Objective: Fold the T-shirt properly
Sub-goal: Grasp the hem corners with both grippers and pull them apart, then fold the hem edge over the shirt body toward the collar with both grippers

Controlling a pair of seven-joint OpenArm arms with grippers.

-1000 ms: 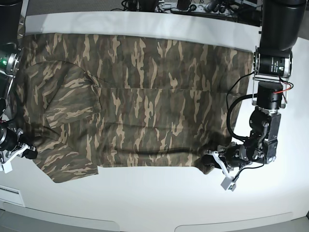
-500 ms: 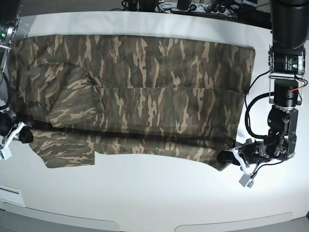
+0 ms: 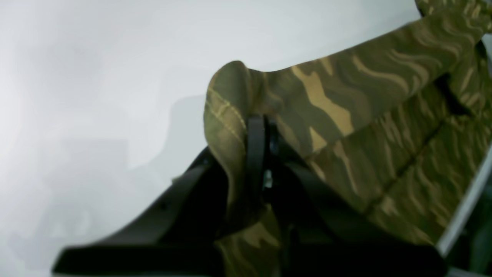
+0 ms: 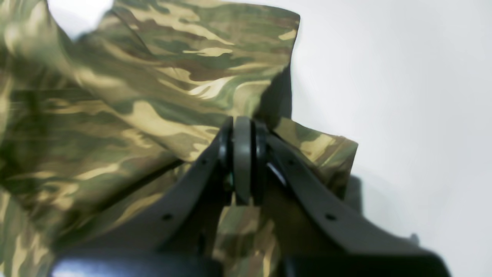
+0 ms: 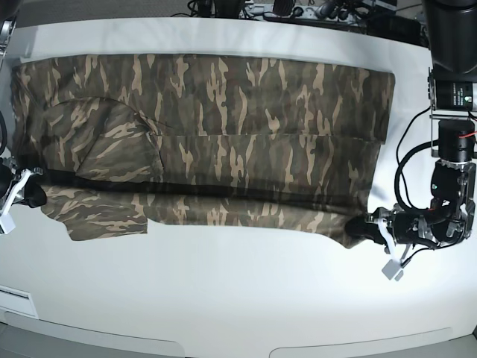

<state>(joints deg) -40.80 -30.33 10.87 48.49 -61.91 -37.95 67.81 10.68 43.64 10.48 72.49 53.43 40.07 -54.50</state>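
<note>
The camouflage T-shirt (image 5: 223,127) lies spread wide across the white table, its near edge lifted and stretched into a long straight band. In the base view my left gripper (image 5: 364,227) is shut on the shirt's near right corner. My right gripper (image 5: 33,195) is shut on the near left corner, beside a folded sleeve flap. In the left wrist view the gripper (image 3: 261,129) pinches a fold of T-shirt cloth (image 3: 346,96). In the right wrist view the gripper (image 4: 242,130) is pressed together on bunched T-shirt cloth (image 4: 153,88).
The table (image 5: 238,306) runs white and bare in front of the shirt to its curved near edge. Cables and equipment (image 5: 298,10) sit behind the far edge. The left arm's black motor housing (image 5: 455,97) stands at the right side.
Both grippers have moved outward, left toward the view's right and right toward its left. The shirt's near edge has been pulled longer and tauter between them.
</note>
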